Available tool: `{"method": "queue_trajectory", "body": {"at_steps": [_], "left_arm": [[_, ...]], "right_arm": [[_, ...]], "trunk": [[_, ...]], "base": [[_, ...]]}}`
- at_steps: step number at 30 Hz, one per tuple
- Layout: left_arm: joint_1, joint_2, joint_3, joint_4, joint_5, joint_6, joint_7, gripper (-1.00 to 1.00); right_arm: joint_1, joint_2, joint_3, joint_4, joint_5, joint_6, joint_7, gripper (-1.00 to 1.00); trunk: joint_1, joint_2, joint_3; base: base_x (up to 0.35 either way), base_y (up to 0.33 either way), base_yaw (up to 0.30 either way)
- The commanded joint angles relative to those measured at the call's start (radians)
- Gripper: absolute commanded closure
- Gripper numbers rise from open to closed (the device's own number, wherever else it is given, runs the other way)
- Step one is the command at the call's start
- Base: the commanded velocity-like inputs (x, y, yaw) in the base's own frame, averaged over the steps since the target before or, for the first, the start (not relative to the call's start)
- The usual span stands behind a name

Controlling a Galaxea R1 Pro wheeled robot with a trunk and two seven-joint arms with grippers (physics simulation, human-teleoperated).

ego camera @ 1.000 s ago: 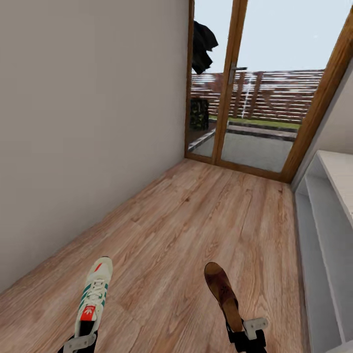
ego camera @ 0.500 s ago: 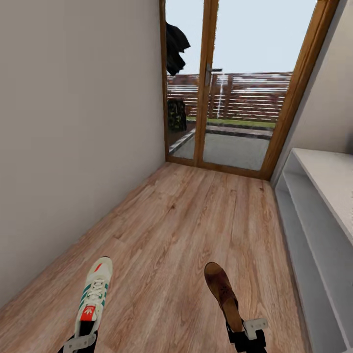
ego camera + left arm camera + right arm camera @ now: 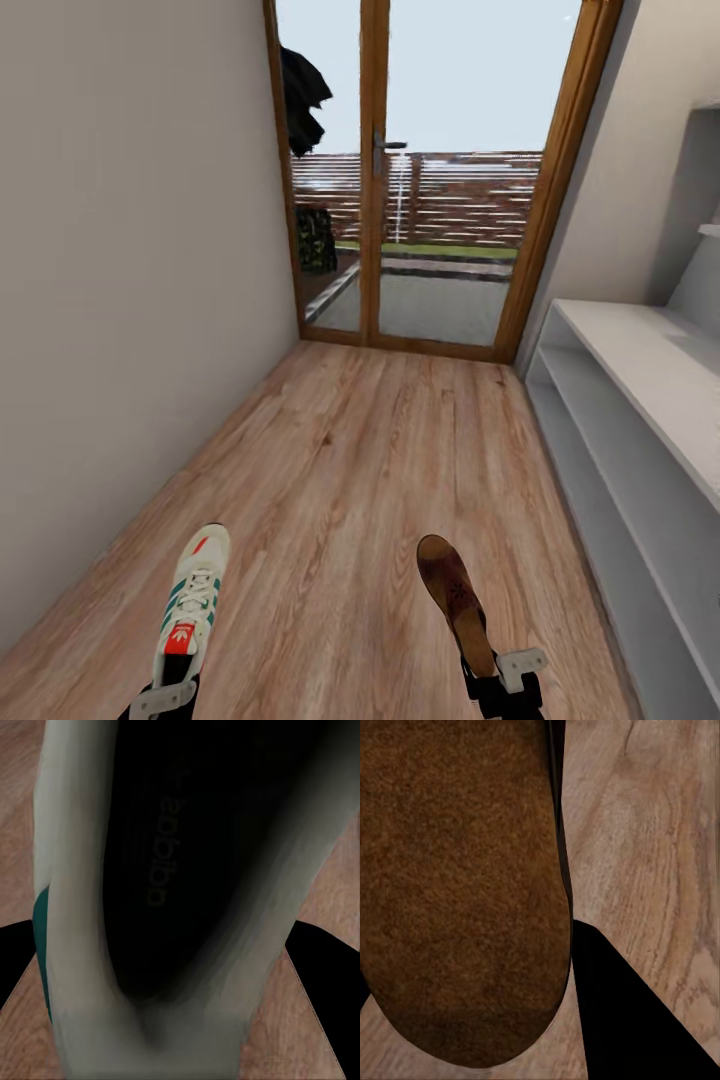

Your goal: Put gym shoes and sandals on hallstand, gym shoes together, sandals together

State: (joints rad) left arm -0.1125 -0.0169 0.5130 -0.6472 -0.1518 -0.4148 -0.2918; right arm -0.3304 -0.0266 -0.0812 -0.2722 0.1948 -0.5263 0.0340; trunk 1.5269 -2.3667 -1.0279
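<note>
A white gym shoe (image 3: 190,610) with green stripes and a red tongue patch hangs over the corridor floor (image 3: 380,450) at the lower left, toe pointing away. My left gripper (image 3: 160,697) is shut on its heel. In the left wrist view the gym shoe's dark inside (image 3: 187,870) sits between the black fingers (image 3: 330,967). At the lower right, my right gripper (image 3: 503,678) is shut on the heel end of a brown sandal (image 3: 455,600). The sandal's tan insole (image 3: 457,885) is close up in the right wrist view. The pale hallstand (image 3: 640,380) runs along the right wall.
A wood-framed glass door (image 3: 430,200) closes the far end of the corridor. A plain grey wall (image 3: 120,250) runs along the left. Open plank floor lies between the wall and the hallstand.
The whole view has swung to the right: the door sits further left and more of the hallstand shows. Both held shoes keep their places in the picture.
</note>
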Motion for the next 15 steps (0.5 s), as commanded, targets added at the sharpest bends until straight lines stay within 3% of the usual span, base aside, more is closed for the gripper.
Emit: {"method": "queue_trajectory", "body": {"at_steps": [1,8,15], "left_arm": [[-0.001,-0.001,0.009,0.000,-0.009,-0.004,-0.007,1.00],[-0.001,-0.002,0.009,0.000,-0.009,-0.004,-0.007,1.00],[-0.001,-0.002,0.009,0.000,-0.009,-0.004,-0.007,1.00]], "right_arm": [[-0.001,0.001,-0.008,0.001,0.005,-0.003,0.004,1.00],[-0.001,0.001,-0.008,0.001,0.005,-0.003,0.004,1.00],[-0.001,0.001,-0.008,0.001,0.005,-0.003,0.005,1.00]], "trunk": [[0.000,0.000,-0.001],[0.000,0.000,0.000],[0.000,0.000,0.000]], "base": [[0.282,0.234,-0.299],[0.282,0.234,-0.273],[0.282,0.234,-0.050]]}}
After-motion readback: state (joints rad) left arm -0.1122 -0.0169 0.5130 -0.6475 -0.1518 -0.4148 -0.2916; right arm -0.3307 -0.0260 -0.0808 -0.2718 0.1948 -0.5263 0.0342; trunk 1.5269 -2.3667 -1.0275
